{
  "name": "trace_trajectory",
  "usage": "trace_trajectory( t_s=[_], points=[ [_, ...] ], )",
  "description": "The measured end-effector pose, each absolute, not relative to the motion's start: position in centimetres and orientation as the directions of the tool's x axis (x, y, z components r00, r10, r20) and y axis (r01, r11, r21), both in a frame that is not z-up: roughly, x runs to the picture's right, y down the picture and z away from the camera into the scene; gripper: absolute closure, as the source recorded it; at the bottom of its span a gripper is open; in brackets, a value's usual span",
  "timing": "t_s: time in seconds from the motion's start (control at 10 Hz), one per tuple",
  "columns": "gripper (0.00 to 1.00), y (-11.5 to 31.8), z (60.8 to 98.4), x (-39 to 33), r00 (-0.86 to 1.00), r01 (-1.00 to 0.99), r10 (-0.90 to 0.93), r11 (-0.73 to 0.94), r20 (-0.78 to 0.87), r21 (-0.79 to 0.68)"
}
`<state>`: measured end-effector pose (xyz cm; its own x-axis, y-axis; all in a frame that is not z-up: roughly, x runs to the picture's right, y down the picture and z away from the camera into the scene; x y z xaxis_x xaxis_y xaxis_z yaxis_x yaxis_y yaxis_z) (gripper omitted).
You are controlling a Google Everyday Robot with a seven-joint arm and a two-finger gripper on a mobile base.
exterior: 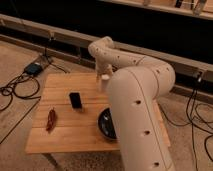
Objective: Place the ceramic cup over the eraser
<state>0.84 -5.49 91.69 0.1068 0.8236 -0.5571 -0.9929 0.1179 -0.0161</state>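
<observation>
A wooden table (65, 139) stood amid floor cables (15, 92); the gripper (102, 82) (grip unclear) hung far-right of the eraser (76, 100), the arm (137, 110) half-hiding a bowl (102, 126).

One eraser (75, 100), one chili (51, 120), one bowl (101, 125), one hand (103, 82) over one table (65, 141)

We look steeply down on the surface (65, 135) from close behind the arm (140, 100); the gripper (103, 80) hangs near the surface's far edge.

I see the wooden bench (60, 142) carrying the eraser (76, 100) near its middle, a dark red chili-shaped object (51, 119) by one side and a black bowl (104, 125) opposite. The claw (103, 82) hangs over its far edge.
</observation>
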Motion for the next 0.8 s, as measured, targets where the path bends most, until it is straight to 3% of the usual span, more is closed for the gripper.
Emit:
trace_trajectory(
  t_s=[0.5, 0.8],
  points=[
    [0.38, -5.6, 94.7, 1.3, 0.123, -0.992, 0.806, 0.109, -0.579, -0.06],
    [0.66, -5.6, 95.7, 1.5, 0.147, -0.989, 0.795, 0.129, -0.589, -0.073]
  ],
)
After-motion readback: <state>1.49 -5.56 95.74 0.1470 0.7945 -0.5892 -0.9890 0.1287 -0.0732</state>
